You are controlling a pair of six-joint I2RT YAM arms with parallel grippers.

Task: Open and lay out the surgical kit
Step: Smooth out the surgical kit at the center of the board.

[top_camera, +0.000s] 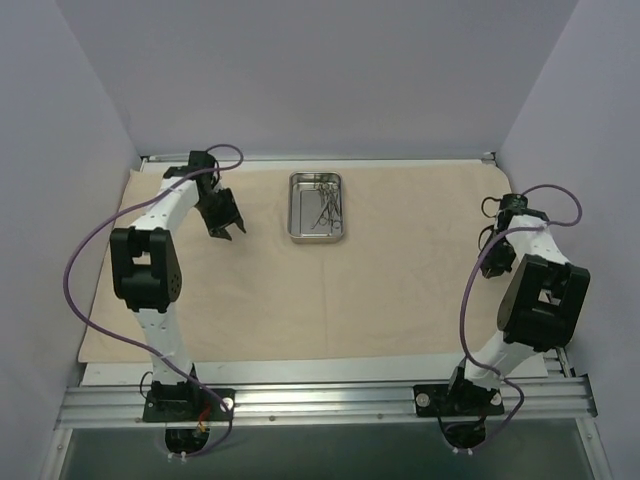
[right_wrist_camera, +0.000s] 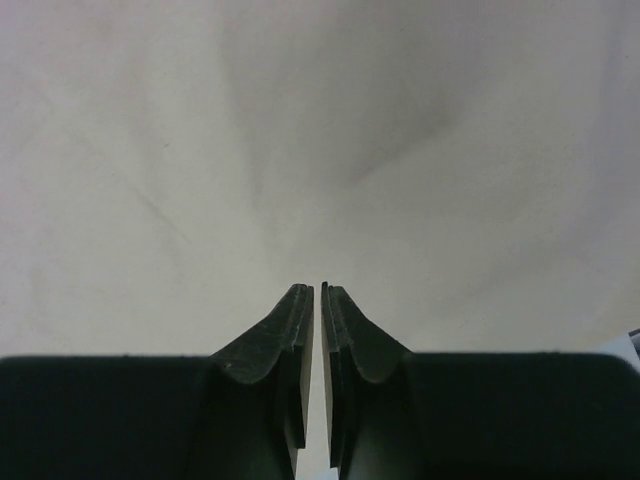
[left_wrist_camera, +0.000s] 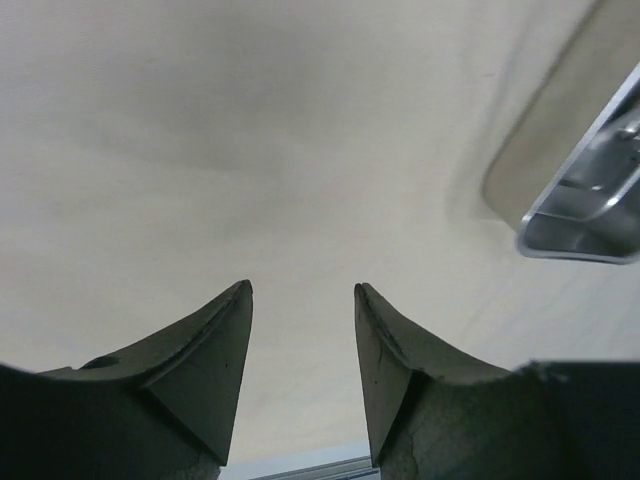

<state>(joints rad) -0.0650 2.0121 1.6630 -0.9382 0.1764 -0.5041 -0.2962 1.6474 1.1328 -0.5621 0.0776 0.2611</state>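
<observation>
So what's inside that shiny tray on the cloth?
Thin metal tools, like little scissors, lie jumbled inside the tray. They overlap, so I can't count them. The tray's bottom shows around them; the cloth right under the tray is hidden.

one beige cloth wrap (top_camera: 380, 290), one steel tray (top_camera: 293, 212), one small tangle of thin metal instruments (top_camera: 326, 205) too overlapped to count singly, two claws, namely the left claw (left_wrist_camera: 303, 290) and the right claw (right_wrist_camera: 318, 290), and two purple cables (top_camera: 85, 250).
</observation>
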